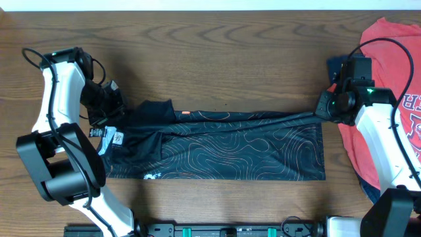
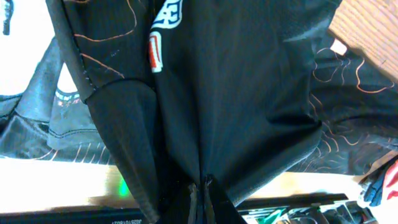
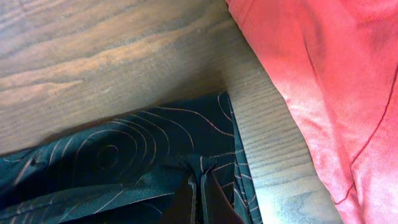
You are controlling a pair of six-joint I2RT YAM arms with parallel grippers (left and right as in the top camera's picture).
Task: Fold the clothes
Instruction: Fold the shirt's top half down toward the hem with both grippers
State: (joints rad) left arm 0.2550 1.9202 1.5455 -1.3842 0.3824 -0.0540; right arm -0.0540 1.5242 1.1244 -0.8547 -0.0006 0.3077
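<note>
- While pulled into a long band, covers the middle of the brown wood-grain bench [image 1: 217, 52]: thin black sports shirt with fine orange-and-white contour lines [image 1: 223, 148], reaching from near the left edge to near the right edge
- Lies flat along its near side, with a straight hem facing the bench's near edge
- Rises along its far side into a taut ridge strung between the two claws
- Left claw [image 1: 110, 105] pressed together, pinching the shirt's left end near the bench's left edge; in the left wrist view, dark mesh gathered into folds that converge at the fingertips
- Small white printed labels [image 1: 110, 136] showing on the shirt just beside that claw
- Right claw [image 1: 323, 108] pressed together, pinching the shirt's far right corner near the bench's right edge; hem drawn to a point between the black fingertips
- Red cloth garment with white lettering [image 1: 388, 72] heaped at the far right corner of the bench, partly under the right arm, just beside the shirt's right end, with a strip of bare wood between them
</note>
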